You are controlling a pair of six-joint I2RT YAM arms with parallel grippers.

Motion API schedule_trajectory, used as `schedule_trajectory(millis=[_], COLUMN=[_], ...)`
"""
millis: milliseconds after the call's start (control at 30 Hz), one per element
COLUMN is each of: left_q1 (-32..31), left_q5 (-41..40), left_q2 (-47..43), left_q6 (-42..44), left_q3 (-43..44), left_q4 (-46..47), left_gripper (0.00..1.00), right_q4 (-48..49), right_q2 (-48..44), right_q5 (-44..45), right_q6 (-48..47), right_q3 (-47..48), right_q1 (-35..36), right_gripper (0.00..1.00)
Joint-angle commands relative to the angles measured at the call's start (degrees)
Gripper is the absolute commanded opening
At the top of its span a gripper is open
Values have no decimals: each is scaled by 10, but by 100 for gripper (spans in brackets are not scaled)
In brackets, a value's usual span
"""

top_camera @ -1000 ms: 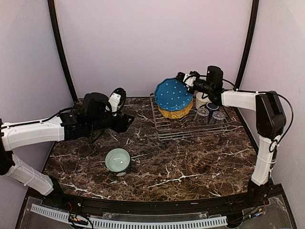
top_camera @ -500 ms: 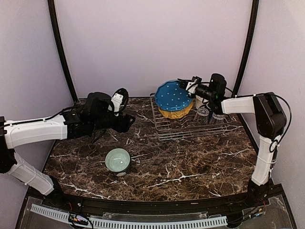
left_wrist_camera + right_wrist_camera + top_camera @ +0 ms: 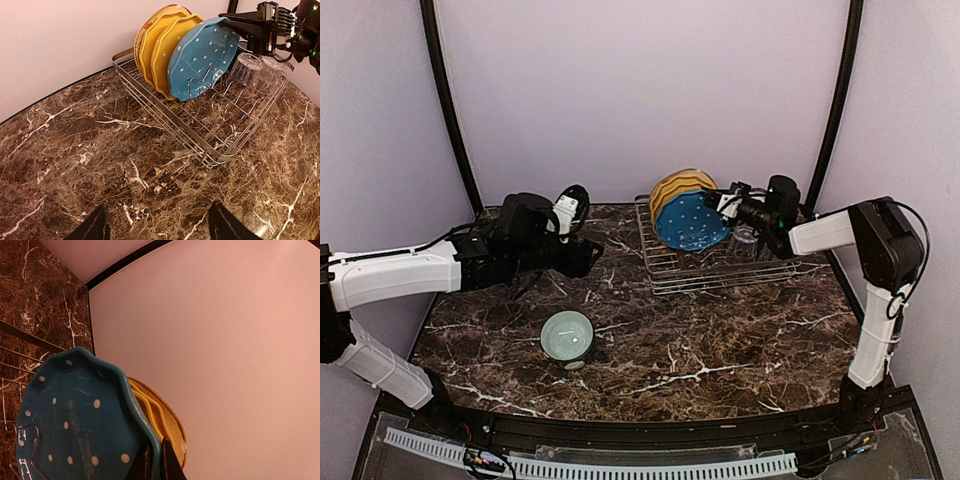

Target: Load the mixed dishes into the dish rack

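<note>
Dish rack (image 3: pixel 720 282) (image 3: pixel 170 120): silver wire, at the back right of the table; plates stand at its left end and glasses at its right.
Right gripper (image 3: pixel 718 200) (image 3: pixel 156 462): clenched on the blue dotted plate (image 3: pixel 692 222) (image 3: pixel 202 57) (image 3: pixel 75 415), pinching its scalloped top rim.
Plate's place: on edge among the prongs, leaning back towards the yellow plates (image 3: pixel 676 184) (image 3: pixel 165 47) (image 3: pixel 167 427) just behind it.
Change from a second ago: the blue plate was then held above the rack with its face tilted up, covering the yellow ones. It is now down in the rack, and the yellow rims show above and behind it. The right arm has come lower and reaches out flatter.
Unchanged: the left arm and the bowl sit where they were.
Left gripper (image 3: pixel 588 256) (image 3: pixel 157 230): released, fingers spread with nothing between them, hovering over the table left of the rack.
Clear glasses (image 3: pixel 748 238) (image 3: pixel 247 67): two, upturned side by side at the rack's right end, just beside the blue plate.
Mint-green bowl (image 3: pixel 567 335): upright on the table near the front, well apart from the rack.
Surface: table (image 3: pixel 720 350) (image 3: pixel 75 150) of dark brown marble with white veins.
Room: pale lilac walls (image 3: pixel 640 90); black curved poles (image 3: pixel 445 110) rise at both back corners.
</note>
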Motion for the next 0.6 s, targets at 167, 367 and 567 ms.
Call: schedule_trajectory(millis=[167, 367, 567], left_q1=[4, 4, 5], left_q5=[6, 6, 5], left_q2=[-8, -10, -9], left_q6=[-6, -6, -3], left_q3=[8, 8, 7], left_q4=[-14, -14, -16], left_gripper=[66, 66, 66], right_q4=[76, 66, 63], right_q2=[1, 18, 32], right_q5=[26, 20, 24], right_q6=[5, 7, 5], right_q3=[1, 6, 7], right_q1=[-6, -5, 0], right_gripper=[0, 5, 15])
